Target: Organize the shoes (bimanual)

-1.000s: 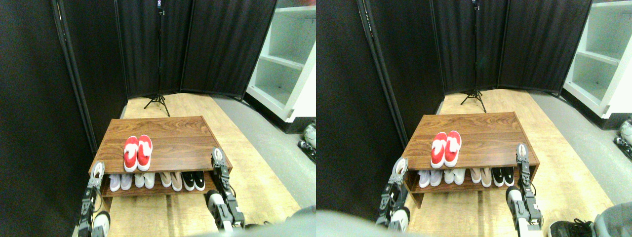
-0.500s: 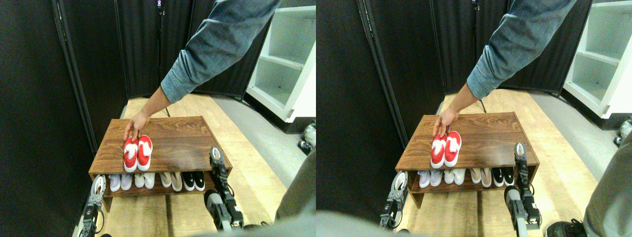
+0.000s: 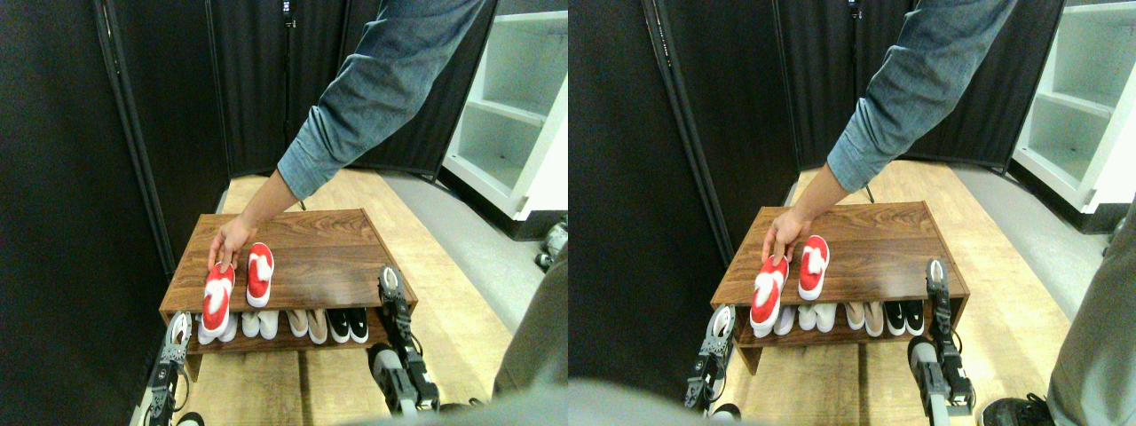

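The left manipulator's dark gripper (image 3: 178, 327) is reaching up at the bottom left, just in front of the left end of the brown wood-grain shoe rack (image 3: 319, 248); whether it is spread or closed I cannot tell. Just beside it, one bright red low-top slip-on sneaker with white lining and a white sole (image 3: 216, 297) is lying on the rack's top at the left front, its near end hanging over the front edge. A person's hand (image 3: 227, 244), coming from a grey-blue denim sleeve (image 3: 382, 80), is resting closed on that shoe's far end. The other red slip-on sneaker (image 3: 259, 273) is sitting a little apart to the right on the top, pointing straight back — a gap showing between the two. White, beige and black pairs are lining the lower shelf. At the rack's right front corner the right manipulator's dark gripper (image 3: 390, 286) is standing upright — its opening cannot be told
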You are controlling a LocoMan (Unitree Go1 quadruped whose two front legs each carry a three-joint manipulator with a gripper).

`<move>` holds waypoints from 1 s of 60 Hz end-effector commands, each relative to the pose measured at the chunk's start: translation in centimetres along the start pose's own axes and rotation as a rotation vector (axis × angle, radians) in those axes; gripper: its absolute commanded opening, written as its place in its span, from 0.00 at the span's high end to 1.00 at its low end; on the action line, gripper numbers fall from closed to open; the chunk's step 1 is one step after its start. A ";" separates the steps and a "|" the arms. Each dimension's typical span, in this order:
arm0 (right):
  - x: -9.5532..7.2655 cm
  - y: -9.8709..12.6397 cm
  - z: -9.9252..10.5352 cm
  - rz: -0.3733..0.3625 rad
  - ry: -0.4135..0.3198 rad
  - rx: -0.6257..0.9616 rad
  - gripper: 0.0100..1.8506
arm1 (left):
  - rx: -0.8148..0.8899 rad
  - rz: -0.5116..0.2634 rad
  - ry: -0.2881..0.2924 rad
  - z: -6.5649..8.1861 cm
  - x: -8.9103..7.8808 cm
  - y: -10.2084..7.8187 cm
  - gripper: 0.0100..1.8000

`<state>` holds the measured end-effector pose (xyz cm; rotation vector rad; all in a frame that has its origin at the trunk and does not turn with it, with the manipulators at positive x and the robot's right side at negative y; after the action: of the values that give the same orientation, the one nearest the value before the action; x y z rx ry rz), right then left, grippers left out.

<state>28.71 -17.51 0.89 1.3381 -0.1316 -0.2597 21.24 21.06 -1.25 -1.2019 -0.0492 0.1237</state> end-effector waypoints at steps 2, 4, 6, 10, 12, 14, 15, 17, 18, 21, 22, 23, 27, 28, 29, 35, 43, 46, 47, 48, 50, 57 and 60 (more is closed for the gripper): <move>-0.4 1.3 0.1 0.058 0.009 -0.002 1.00 | 0.000 -0.056 -0.013 0.0 0.4 -0.6 1.00; -0.4 1.4 0.1 0.067 0.021 -0.008 1.00 | -0.006 -0.058 -0.014 0.0 0.5 -0.6 1.00; -0.5 1.4 0.1 0.078 0.032 -0.008 1.00 | -0.004 -0.059 -0.018 0.0 0.6 -0.5 1.00; -0.6 1.5 0.1 0.086 0.039 -0.008 1.00 | -0.007 -0.059 -0.022 0.0 0.8 -0.4 1.00; -0.7 1.5 0.1 0.095 0.049 -0.018 1.00 | 0.002 -0.057 -0.032 0.0 0.8 -0.4 1.00; -0.8 1.5 0.2 0.096 0.053 -0.028 1.00 | -0.006 -0.053 -0.034 0.1 0.8 -0.4 1.00; -0.9 1.5 0.2 0.103 0.060 -0.033 1.00 | -0.012 -0.052 -0.036 0.1 0.9 -0.4 1.00; -1.0 1.6 0.2 0.112 0.071 -0.040 1.00 | -0.016 -0.055 -0.037 0.1 0.9 -0.4 1.00; -1.2 1.6 0.2 0.106 0.071 -0.045 1.00 | -0.020 -0.056 -0.033 0.1 0.9 -0.4 1.00; -1.3 1.6 0.2 0.112 0.080 -0.050 1.00 | -0.024 -0.053 -0.033 0.1 0.9 -0.4 1.00; -1.4 1.6 0.2 0.114 0.087 -0.050 1.00 | -0.027 -0.052 -0.032 0.1 0.9 -0.4 1.00; -1.5 1.7 0.1 0.112 0.092 -0.051 1.00 | -0.028 -0.051 -0.034 0.1 0.9 -0.5 1.00; -1.9 1.7 0.1 0.100 0.108 -0.047 1.00 | -0.029 -0.053 -0.046 0.0 0.6 -0.8 1.00; -2.1 1.7 0.0 0.096 0.116 -0.045 1.00 | -0.031 -0.055 -0.048 -0.1 0.5 -0.9 1.00; -2.1 1.7 0.0 0.096 0.116 -0.045 1.00 | -0.031 -0.055 -0.048 -0.1 0.5 -0.9 1.00; -3.2 1.9 0.0 0.087 0.152 -0.049 1.00 | -0.026 -0.074 -0.054 -0.3 0.0 -1.3 1.00; -3.8 2.2 0.0 0.128 0.179 -0.067 1.00 | -0.049 -0.078 -0.075 -0.7 -0.5 -1.7 1.00; -4.0 2.4 0.0 0.130 0.174 -0.057 1.00 | -0.062 -0.081 -0.084 -0.9 -0.7 -1.8 1.00; -4.0 2.4 -0.1 0.132 0.173 -0.056 1.00 | -0.062 -0.082 -0.086 -1.0 -0.8 -1.8 1.00; -4.0 2.5 -0.1 0.139 0.172 -0.061 1.00 | -0.060 -0.087 -0.092 -1.1 -0.9 -1.9 1.00; -3.9 2.5 -0.1 0.139 0.177 -0.052 1.00 | -0.063 -0.095 -0.108 -1.4 -1.1 -2.1 1.00; -3.7 2.4 -0.1 0.120 0.170 -0.049 1.00 | -0.084 -0.093 -0.142 -2.1 -2.0 -3.0 0.98; -3.6 2.4 -0.2 0.116 0.167 -0.046 1.00 | -0.119 -0.046 -0.140 -2.5 -2.6 -3.4 0.76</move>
<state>25.30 -16.15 2.54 1.2955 -0.0291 -0.0780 19.44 18.15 -0.05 -1.2748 -0.2161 0.1780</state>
